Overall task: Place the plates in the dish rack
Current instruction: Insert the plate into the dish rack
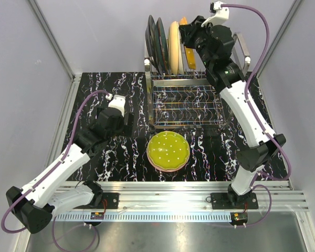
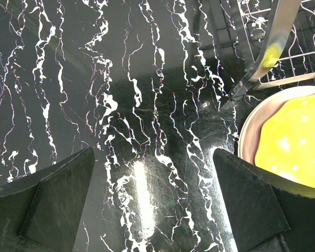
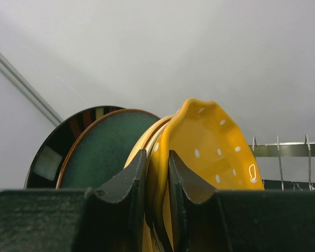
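Orange glaze fills the right wrist view: a scalloped orange plate with white dots (image 3: 215,152) stands on edge at the far end of the table, and our right gripper (image 3: 157,157) is pinched down on its rim, jaws nearly together with only the plate's thickness between them. It stands in the shiny chrome wire dish rack (image 1: 189,105), right of a cream-yellow plate (image 1: 174,44) and two dark glossy plates (image 1: 155,44), all upright in one close row. Whether its lower edge sits between the tines we cannot tell.

That is our main worry. If we let go before the edge is seated, the slick ceramic could slide along the smooth wire and tip onto its neighbour, and hard glaze chips. One finger (image 3: 121,194) also lies in the narrow gap beside the cream-yellow plate, so spreading the jaws wide could shove that plate over.

Nearer us, a round green plate speckled with pale dots (image 1: 168,149) lies flat on a pink plate (image 2: 249,131), just near of the rack on the black marble-effect table with white veins (image 1: 94,94). Our left gripper (image 2: 153,152) hangs over the table to their left, jaws wide apart and holding nothing. Those two lie nested, so lifting the upper one by its thin rim may drag the lower along
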`<act>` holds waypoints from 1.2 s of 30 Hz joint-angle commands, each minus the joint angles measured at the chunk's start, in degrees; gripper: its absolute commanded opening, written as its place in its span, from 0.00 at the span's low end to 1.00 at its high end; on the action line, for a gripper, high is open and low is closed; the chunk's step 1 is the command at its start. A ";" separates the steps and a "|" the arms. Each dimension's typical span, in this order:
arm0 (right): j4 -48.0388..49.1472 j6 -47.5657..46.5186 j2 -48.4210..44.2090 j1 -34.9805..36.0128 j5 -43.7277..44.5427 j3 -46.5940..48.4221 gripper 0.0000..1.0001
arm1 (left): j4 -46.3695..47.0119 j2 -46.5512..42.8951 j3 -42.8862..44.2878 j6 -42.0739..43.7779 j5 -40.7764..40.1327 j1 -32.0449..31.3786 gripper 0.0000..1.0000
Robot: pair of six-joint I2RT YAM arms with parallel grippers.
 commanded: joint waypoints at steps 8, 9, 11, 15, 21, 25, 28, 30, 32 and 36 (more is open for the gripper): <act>17.14 3.34 -6.13 -0.28 5.16 0.22 0.00 | 2.59 -0.76 -0.17 0.24 0.76 0.52 0.99; 17.31 3.34 -6.04 -0.28 5.16 0.40 0.00 | 2.59 -0.76 -0.17 0.32 0.76 0.52 0.99; 17.23 3.34 -5.87 -0.37 5.24 0.92 0.00 | 2.41 -0.76 -0.17 0.24 0.85 0.52 0.99; 17.05 3.95 -5.69 -0.37 5.33 1.89 0.00 | 2.59 -0.67 -0.09 0.24 1.02 0.61 0.99; 18.80 5.97 -6.66 -0.37 5.51 -0.65 0.00 | 2.59 -0.76 -0.17 0.24 1.11 0.61 0.99; 19.69 7.29 -6.75 -0.37 5.33 -1.80 0.00 | 2.59 -0.76 -0.09 0.24 1.37 0.70 0.99; 19.60 7.82 -7.27 -0.37 5.42 -3.11 0.00 | 2.59 -0.67 -0.17 0.15 1.64 0.70 0.99; 20.91 8.17 -8.41 -0.37 5.94 -6.18 0.00 | 2.68 -0.67 -0.09 0.15 1.73 0.70 0.99; 21.88 8.79 -9.64 -0.28 6.56 -9.25 0.00 | 2.59 -0.50 -0.09 0.24 1.90 0.70 0.99; 23.64 9.67 -10.96 -0.37 7.00 -13.31 0.00 | 2.59 -0.50 0.00 0.15 1.90 0.70 0.99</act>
